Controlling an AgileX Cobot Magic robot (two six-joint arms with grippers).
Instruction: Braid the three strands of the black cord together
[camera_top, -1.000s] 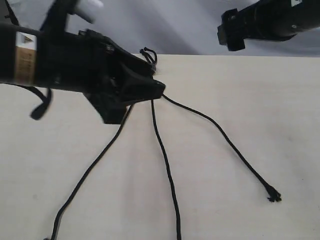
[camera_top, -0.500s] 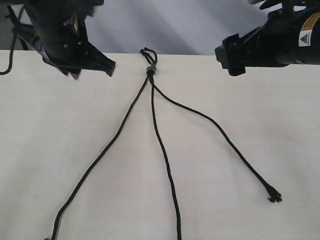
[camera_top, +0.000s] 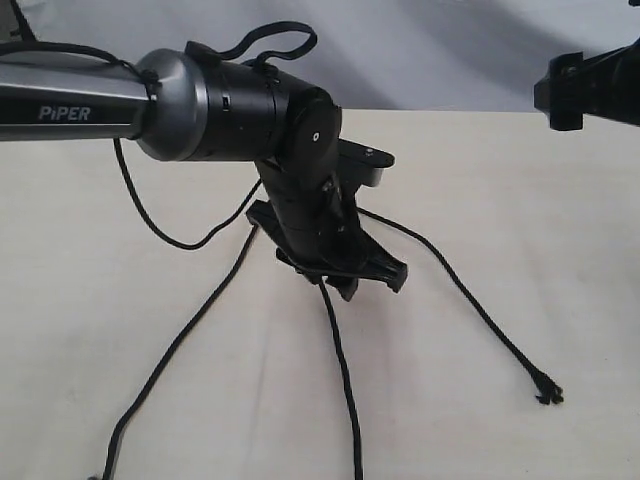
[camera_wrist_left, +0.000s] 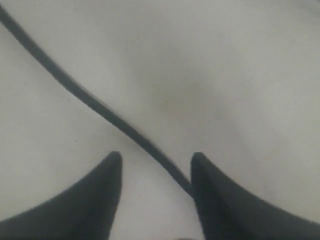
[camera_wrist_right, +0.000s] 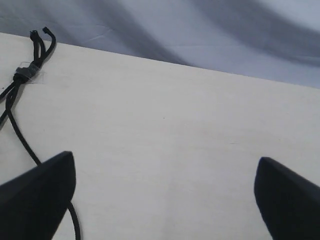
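Left wrist view: left fingers (camera_wrist_left: 85, 200) parted, gripping nothing, straddling thin black twisted strand (camera_wrist_left: 100, 107) flat on pale tabletop (camera_wrist_left: 225, 75). Strand off-centre, against one finger: centre it, lower, close. Right fingers (camera_wrist_right: 35, 195) wide apart, empty; knotted cord end (camera_wrist_right: 22, 75) beyond one fingertip.

Exterior frontal; wrist views close; cord (camera_top: 342, 372) shared
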